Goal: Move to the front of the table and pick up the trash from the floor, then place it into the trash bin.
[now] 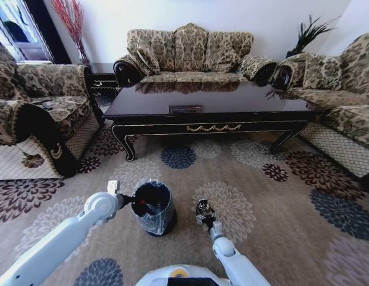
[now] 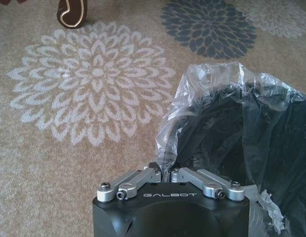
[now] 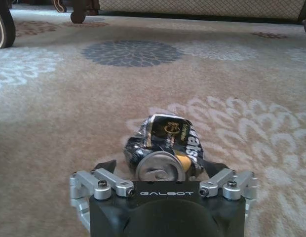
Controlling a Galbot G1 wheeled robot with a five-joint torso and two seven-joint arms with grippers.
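Close in at 1 o'clock: right gripper [image 3: 162,167] low on the carpet [image 3: 69,113], opened wide, one finger on each side of the crushed can [image 3: 165,145]. Not squeezing, not lifted yet.

Just beside, at 11 o'clock: left gripper [image 2: 164,174] at the rim of the trash bin [image 1: 165,192], fingers pressed together against the shiny bag [image 2: 207,94]. Hard to tell if pinching the bag. Nothing else held.

A bit of red down in the bin, maybe trash dropped in.

Far off at 12 o'clock: the table [image 1: 208,102], so the drive looks done.

Left to do: grab the can, drop it in.
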